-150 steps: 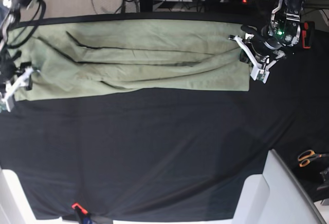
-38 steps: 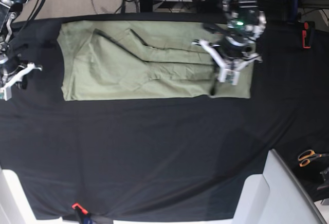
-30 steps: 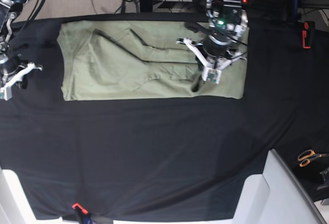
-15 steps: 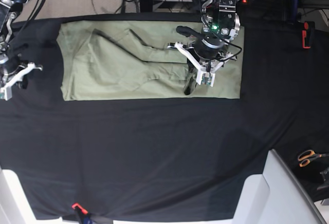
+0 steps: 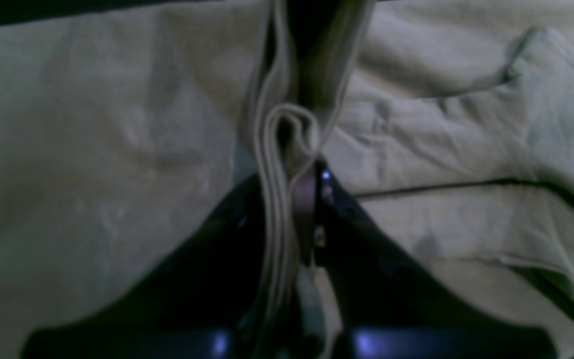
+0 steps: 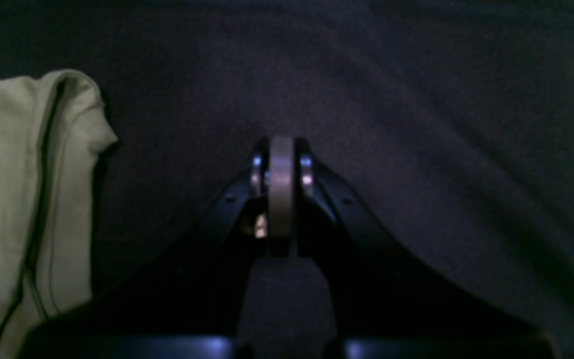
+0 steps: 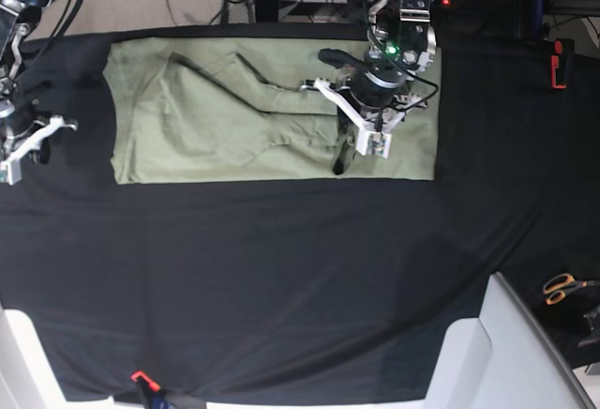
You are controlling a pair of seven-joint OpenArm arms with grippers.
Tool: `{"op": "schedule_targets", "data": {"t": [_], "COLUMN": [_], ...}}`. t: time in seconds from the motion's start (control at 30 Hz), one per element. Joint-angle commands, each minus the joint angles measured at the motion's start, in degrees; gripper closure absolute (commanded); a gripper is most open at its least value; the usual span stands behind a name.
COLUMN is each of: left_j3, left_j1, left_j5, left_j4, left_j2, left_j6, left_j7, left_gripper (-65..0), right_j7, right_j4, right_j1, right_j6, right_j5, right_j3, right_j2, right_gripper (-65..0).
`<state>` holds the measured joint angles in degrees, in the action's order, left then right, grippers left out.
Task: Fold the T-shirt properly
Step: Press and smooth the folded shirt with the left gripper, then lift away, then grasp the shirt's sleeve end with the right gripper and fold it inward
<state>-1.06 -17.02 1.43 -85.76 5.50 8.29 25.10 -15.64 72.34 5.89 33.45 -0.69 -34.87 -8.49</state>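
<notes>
A: What colour is the T-shirt [image 7: 216, 113] showing?

B: It is showing plain pale sage green, with no print visible.

A: And the cloth [image 7: 281, 278] over the worktop?

B: It is looking plain black all over. The scissors [image 7: 562, 287] at the edge are showing orange handles, and a small red clip [image 7: 561, 62] is sitting on the far side.

A: The arms?

B: Black with white parts; one green light [image 7: 389, 50] is glowing.
</notes>
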Motion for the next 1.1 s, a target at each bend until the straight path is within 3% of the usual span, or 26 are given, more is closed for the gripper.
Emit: {"op": "schedule_targets", "data": {"t": [0.0, 0.17, 0.3, 0.57, 0.67, 0.77, 0.9, 1.0, 1.07], "left_j3": [0.93, 2.6, 2.33, 7.17, 6.99, 3.57, -3.56, -6.63, -6.98], "left_j1": [0.09, -0.35, -0.35, 0.18, -0.35, -2.37, -3.78, -7.12, -9.05], "left_j5": [-0.6, -0.86, -8.33, -36.29, -41.65, -41.83, -41.83, -41.39, -38.75], "left_j4": [-1.58, -6.07, -9.41, -10.46, -14.6, -21.19, -22.77, -22.95, -23.04], "left_j2": [0.26, 0.35, -0.09, -6.42, -9.5, -11.87, -14.6, -17.41, -18.64], "left_j6": [0.36, 0.54, 0.63, 0.63, 0.36, 0.28, 0.28, 0.28, 0.28], "left_j7": [-0.8, 4.92, 9.05, 13.01, 12.83, 12.83, 13.1, 13.1, 13.01], "left_gripper": [-6.3, -34.2, -45.3, -46.6, -46.2, -39.0, -19.9, -0.3, 0.0], "right_j7": [1.35, 1.35, 1.35, 1.35, 1.35, 1.35, 1.35, 1.35, 1.27], "right_j4": [1.12, 1.12, 1.12, 1.12, 1.12, 1.12, 1.12, 1.12, 1.12], "right_j1": [-0.66, -0.66, -0.66, -0.75, -0.75, -0.75, -0.66, -0.48, -0.31], "right_j6": [0.09, 0.09, 0.09, 0.09, 0.09, 0.09, 0.09, 0.09, 0.09], "right_j5": [0.47, 0.47, 0.47, 0.47, 0.47, 0.47, 0.47, 0.47, 0.47], "right_j3": [-0.16, -0.16, -0.16, -0.16, -0.07, -0.07, -0.07, -0.07, -0.07], "right_j2": [-0.87, -0.87, -0.87, -0.87, -0.87, -0.87, -0.87, -0.87, -0.87], "right_gripper": [-1.5, -1.5, -1.5, -1.5, -1.5, -1.5, -1.5, -1.5, -1.5]}}
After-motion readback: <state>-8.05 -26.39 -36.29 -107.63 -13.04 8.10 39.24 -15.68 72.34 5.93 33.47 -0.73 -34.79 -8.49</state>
